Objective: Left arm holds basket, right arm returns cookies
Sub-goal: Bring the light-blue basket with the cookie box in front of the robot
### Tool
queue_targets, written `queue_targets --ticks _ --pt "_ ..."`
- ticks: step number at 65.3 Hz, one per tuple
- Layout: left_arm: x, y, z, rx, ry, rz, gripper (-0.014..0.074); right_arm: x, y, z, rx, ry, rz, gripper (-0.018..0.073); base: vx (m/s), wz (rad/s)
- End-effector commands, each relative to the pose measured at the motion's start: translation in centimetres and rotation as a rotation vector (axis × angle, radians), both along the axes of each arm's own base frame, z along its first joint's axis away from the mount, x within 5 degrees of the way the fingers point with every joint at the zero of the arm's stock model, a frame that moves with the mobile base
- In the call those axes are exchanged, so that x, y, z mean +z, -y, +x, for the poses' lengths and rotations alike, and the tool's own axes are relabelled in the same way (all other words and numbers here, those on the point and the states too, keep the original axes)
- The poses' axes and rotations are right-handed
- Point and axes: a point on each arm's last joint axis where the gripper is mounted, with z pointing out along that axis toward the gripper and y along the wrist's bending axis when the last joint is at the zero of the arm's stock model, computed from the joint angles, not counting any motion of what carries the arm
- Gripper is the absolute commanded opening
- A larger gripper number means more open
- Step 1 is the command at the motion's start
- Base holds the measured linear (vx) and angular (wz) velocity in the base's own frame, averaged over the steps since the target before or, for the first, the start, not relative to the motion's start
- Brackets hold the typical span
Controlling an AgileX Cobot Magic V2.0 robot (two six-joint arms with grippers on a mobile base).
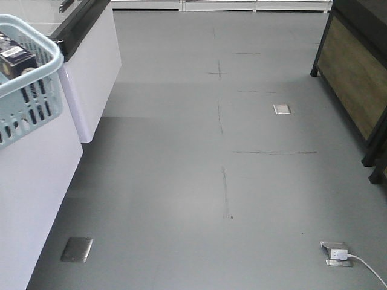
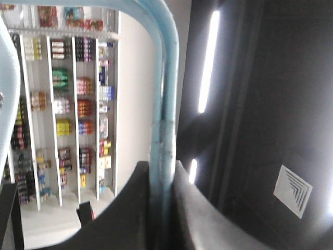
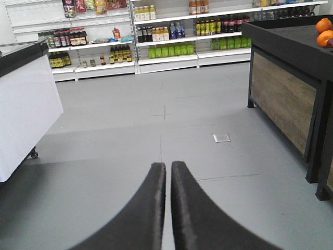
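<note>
A grey floor with faint dark seams lies between a white cabinet with a black top edge and a black-framed, wood-panelled stand bearing two oranges. Set in the floor are a near metal plate, a farther plate, and a socket holding a white plug with its cable. White shelves along the far wall carry rows of bottles. Overhead are a ceiling vent and light strips.

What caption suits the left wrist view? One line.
Left gripper, jaws shut on the basket handle, stocked shelves behind.
</note>
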Motion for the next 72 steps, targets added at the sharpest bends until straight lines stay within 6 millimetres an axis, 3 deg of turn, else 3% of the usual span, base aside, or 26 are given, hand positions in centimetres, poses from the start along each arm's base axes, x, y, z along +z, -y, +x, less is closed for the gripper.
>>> queue_targets --ticks 1,21,41,61,72 --pt "3.0 2.4 -0.5 -0.104 0.183 -0.021 -0.0003 0.1 0.0 0.0 -0.002 0.067 -0.020 -0.0003 0.00 0.00" --pt "1.1 9.2 1.0 -0.335 0.178 -0.060 -0.0003 0.1 0.0 0.0 -0.002 0.067 -0.020 -0.0003 0.00 0.00" --pt "-0.1 14.6 0.9 -0.529 0.197 -0.092 -0.0003 0.1 0.0 0.0 -0.002 0.067 -0.020 -0.0003 0.00 0.00" --pt "-0.3 17.6 -0.7 -0.694 0.241 -0.114 -0.0003 0.1 0.0 0.0 -0.002 0.067 -0.020 -0.0003 0.00 0.00" --pt "-2.9 18.1 -2.1 -0.714 0.206 -0.175 -0.0003 0.1 0.0 0.0 -0.002 0.066 -0.020 -0.0003 0.00 0.00"
